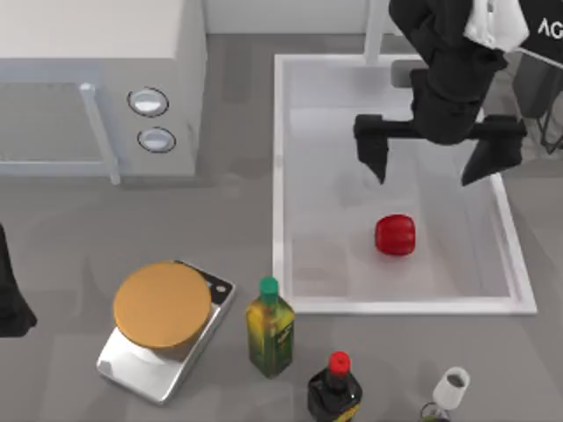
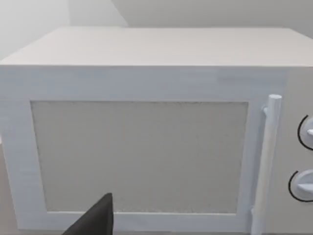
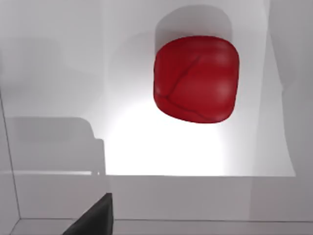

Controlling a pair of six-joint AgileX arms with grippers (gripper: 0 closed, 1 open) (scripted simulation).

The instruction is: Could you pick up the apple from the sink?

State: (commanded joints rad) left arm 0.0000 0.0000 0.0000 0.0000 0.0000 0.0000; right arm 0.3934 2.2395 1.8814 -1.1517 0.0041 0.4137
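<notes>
The glossy red apple (image 1: 394,235) rests on the floor of the white sink (image 1: 280,185), toward its front half. My right gripper (image 1: 427,171) hangs open over the basin, its two black fingers spread wide, a little behind the apple and apart from it. In the right wrist view the apple (image 3: 196,78) lies on the pale basin floor, with one dark fingertip (image 3: 95,219) at the picture's edge. My left arm (image 1: 10,294) stays parked at the table's left edge.
A white microwave (image 1: 97,83) with two round knobs stands at the back left; the left wrist view faces its door (image 2: 139,156). In front of the sink stand a silver scale with an orange disc (image 1: 164,325), a green-capped bottle (image 1: 269,327), a red-capped dark bottle (image 1: 335,387) and a white-topped item (image 1: 450,391).
</notes>
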